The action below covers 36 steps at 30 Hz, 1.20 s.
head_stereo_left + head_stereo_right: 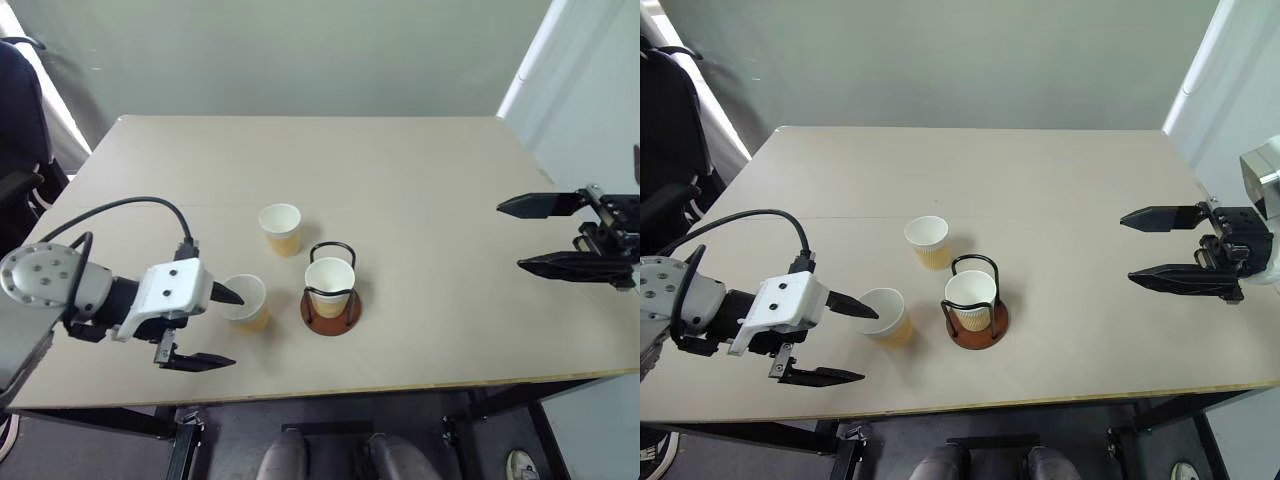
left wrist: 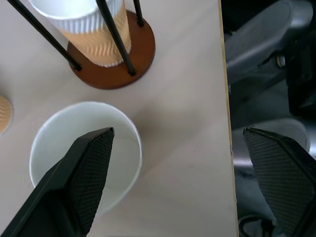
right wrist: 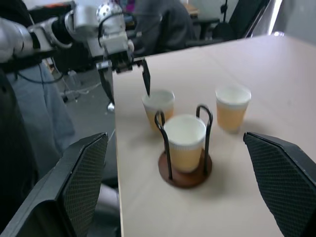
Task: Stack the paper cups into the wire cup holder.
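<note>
Beige table (image 1: 400, 200) before a grey-green wall; dark chair at the robot's far left.

Holder (image 1: 331, 312): reddish-brown disc base with two dark wire loops, standing near the table's front edge, roughly central. One cup (image 1: 329, 286) sits upright inside it, between the loops, rim below the wire tops.

Second cup (image 1: 280, 229): upright on the table, behind and to the left of the holder, apart from it.

Third cup (image 1: 245, 301): upright on the table, just left of the holder, not touching it.

Left gripper (image 1: 215, 328): low over the table's front left, fingers spread wide. One fingertip (image 2: 96, 148) hangs over the third cup's open mouth; the other lies past the cup on the side toward the table's front edge. Whether the finger touches the cup cannot be told. Nothing is held.

Right gripper (image 1: 520, 235): raised at the table's right edge, well apart from holder and cups, fingers spread wide, pointing left, empty.
</note>
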Motion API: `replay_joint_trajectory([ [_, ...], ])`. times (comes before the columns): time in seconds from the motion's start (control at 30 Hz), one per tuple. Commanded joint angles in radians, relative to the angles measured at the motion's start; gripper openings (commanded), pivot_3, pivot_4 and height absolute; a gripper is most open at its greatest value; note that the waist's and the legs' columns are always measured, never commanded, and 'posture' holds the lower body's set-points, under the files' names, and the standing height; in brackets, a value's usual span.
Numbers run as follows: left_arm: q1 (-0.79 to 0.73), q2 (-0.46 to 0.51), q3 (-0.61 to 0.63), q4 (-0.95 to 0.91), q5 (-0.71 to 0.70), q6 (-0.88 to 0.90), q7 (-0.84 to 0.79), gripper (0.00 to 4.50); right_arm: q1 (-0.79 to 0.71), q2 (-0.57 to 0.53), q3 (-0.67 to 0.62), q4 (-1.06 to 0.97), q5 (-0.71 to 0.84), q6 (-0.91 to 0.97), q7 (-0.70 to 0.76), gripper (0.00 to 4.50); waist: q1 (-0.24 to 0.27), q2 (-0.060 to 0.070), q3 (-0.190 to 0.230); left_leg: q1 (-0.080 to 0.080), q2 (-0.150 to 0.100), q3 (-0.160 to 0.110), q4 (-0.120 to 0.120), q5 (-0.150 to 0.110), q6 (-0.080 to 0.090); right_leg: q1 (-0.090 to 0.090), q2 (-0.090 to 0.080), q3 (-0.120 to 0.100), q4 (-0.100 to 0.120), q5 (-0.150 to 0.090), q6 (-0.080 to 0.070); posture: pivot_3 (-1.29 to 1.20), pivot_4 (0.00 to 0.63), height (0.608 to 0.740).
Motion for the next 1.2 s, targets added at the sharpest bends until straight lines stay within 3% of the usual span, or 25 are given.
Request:
replay_joint_trajectory([
  [0.03,-0.035,-0.007,-0.042,0.024,0.059,-0.043,0.010,4.50,0.020,-0.004,-0.073,-0.042,0.026,0.010,-0.025,4.45,0.004,0.000,0.000,0.000,-0.001,0.000,0.000,0.000,0.002,0.000,0.000,0.002,0.000,0.000,0.001,0.00,0.150,0.740],
  [0.17,-0.093,-0.054,-0.113,0.044,0.106,-0.062,0.031,4.50,0.041,0.006,-0.078,-0.061,0.020,0.002,-0.045,4.45,0.006,0.000,0.000,-0.001,-0.002,0.003,0.002,-0.003,0.006,0.000,0.000,0.008,-0.001,0.003,0.002,0.00,0.150,0.740],
  [0.27,-0.122,-0.080,-0.154,0.064,0.140,-0.081,0.033,3.90,0.045,0.013,-0.071,-0.071,0.015,-0.004,-0.056,4.50,0.005,0.000,0.000,-0.001,-0.003,0.006,0.004,-0.006,0.009,-0.001,0.000,0.011,-0.002,0.003,0.004,0.00,0.150,0.740],
  [0.63,-0.155,-0.092,-0.154,0.077,0.115,-0.065,0.000,0.02,0.038,0.014,-0.056,-0.071,-0.003,-0.018,-0.062,4.50,0.004,0.000,0.000,-0.001,-0.002,0.011,0.008,-0.011,0.013,-0.004,0.000,0.015,-0.001,0.002,0.006,0.00,0.150,0.740],
  [1.0,-0.164,-0.091,-0.123,0.081,0.069,-0.052,-0.026,0.02,0.025,0.022,-0.036,-0.067,-0.025,-0.039,-0.065,4.50,0.003,0.000,0.000,-0.001,-0.002,0.011,0.013,-0.013,0.016,-0.004,0.000,0.015,-0.001,0.002,0.007,0.00,0.150,0.740],
  [1.2,-0.338,-0.096,-0.074,0.139,-0.052,-0.002,-0.079,0.02,0.014,0.016,-0.040,-0.062,-0.035,-0.043,-0.065,4.50,0.007,0.000,0.000,-0.001,-0.002,0.011,0.015,-0.014,0.017,-0.004,0.000,0.016,0.000,0.003,0.008,0.00,0.150,0.740],
])
